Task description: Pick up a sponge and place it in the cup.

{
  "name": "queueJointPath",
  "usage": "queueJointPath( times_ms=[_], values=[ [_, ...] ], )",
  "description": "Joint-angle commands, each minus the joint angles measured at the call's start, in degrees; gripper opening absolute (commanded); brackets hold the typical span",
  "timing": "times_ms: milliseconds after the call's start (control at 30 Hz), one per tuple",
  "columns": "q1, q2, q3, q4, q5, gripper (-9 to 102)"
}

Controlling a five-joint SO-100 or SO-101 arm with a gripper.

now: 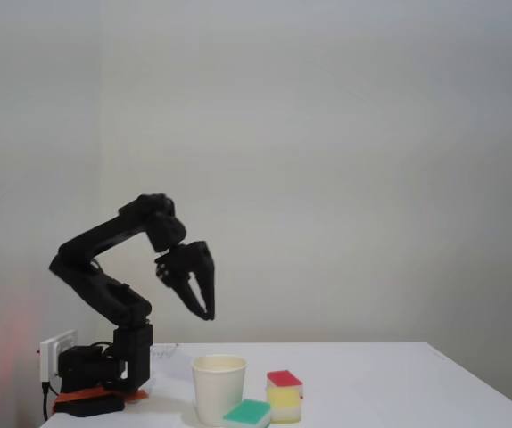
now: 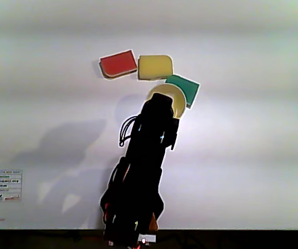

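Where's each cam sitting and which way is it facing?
Fixed view: low, beside the table, facing a blank wall; whole arm from base to gripper, which hangs above the cup.
Other view: overhead, looking straight down; arm seen from above, hiding part of the cup.
Shared: cup, yellow sponge, red-topped sponge, green-topped sponge.
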Motion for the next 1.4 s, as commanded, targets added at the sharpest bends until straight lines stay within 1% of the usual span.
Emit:
queueJointPath(
  times_ms=[0,200,433,533,1267,1367],
  values=[
    [-0.4,10.4,8.6,-2.4,-0.2,0],
    [-2.4,27.2,27.2,-7.4,-0.1,0],
    [-5.7,36.4,38.9,-9.7,0.4,0],
    [-6.6,36.6,42.6,-11.4,0.1,0],
    [-7.4,36.6,48.4,-10.8,0.4,0],
    [-7.3,36.7,48.9,-8.8,0.4,0]
  ],
)
